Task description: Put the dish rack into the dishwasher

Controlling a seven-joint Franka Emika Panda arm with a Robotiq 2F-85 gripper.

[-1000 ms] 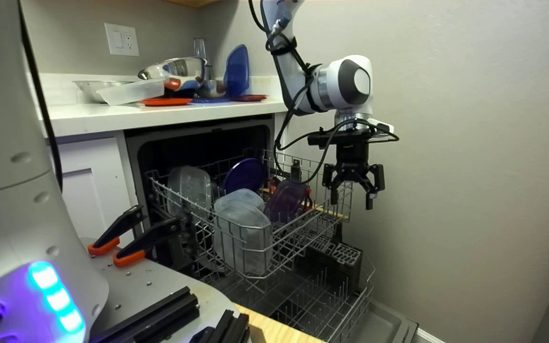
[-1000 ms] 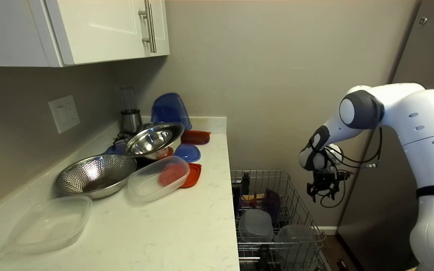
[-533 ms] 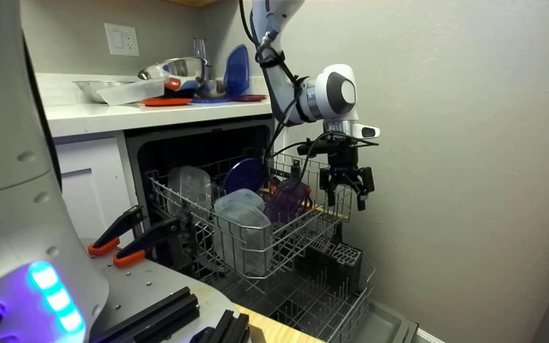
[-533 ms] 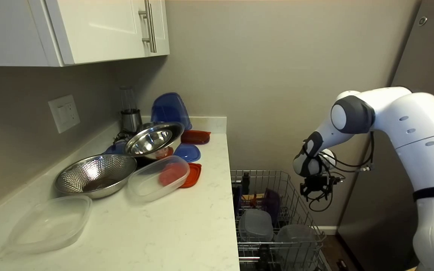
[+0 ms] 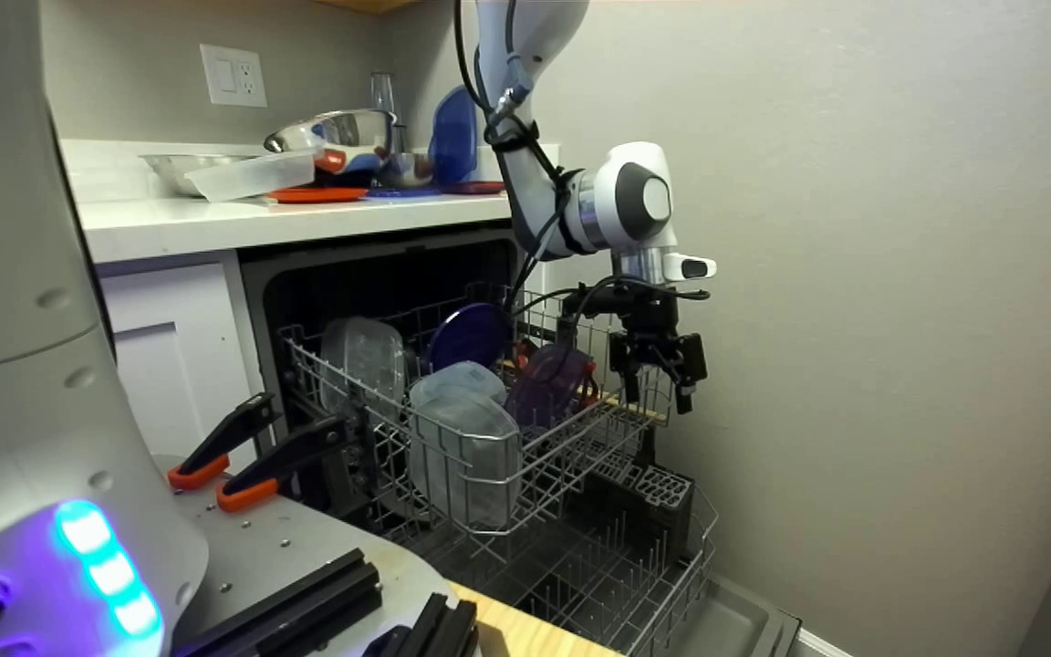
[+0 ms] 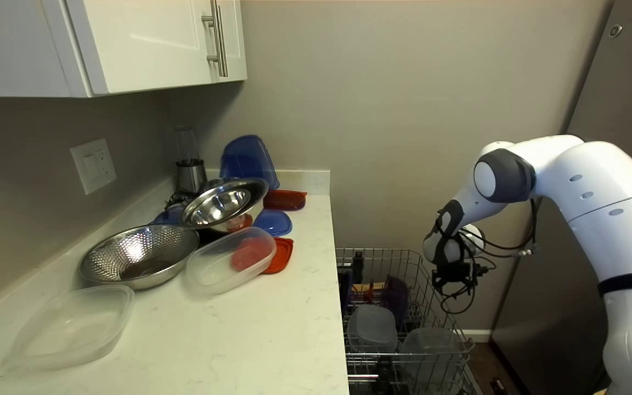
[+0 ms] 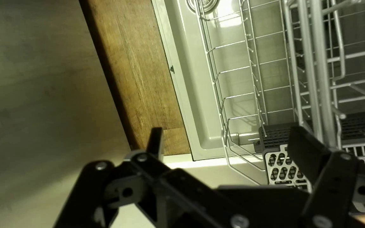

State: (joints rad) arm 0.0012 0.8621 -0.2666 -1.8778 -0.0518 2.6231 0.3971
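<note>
The dish rack (image 5: 571,425), a pale wire basket, stands pulled out of the dishwasher (image 5: 370,283) and holds several plastic containers and lids. It shows in both exterior views (image 6: 415,355), and its front bars (image 7: 320,69) are at the right of the wrist view. The dishwasher's door (image 7: 182,95) is folded down below. My gripper (image 5: 659,397) is open and empty, pointing down at the rack's outer end. In the wrist view, one finger of the gripper (image 7: 227,139) overlaps the rack's bars and the other is over the floor. I cannot tell whether it touches.
The lower rack (image 7: 217,85) with its dark cutlery basket (image 5: 667,520) is pulled out underneath. A white counter (image 6: 272,334) above carries bowls, lids and containers. A wall (image 5: 881,301) is behind the gripper. Orange-tipped clamps (image 5: 247,493) sit by the robot base.
My gripper has moved left and down toward the dish rack in both exterior views and stays open. The rack and the things in it have not moved.
</note>
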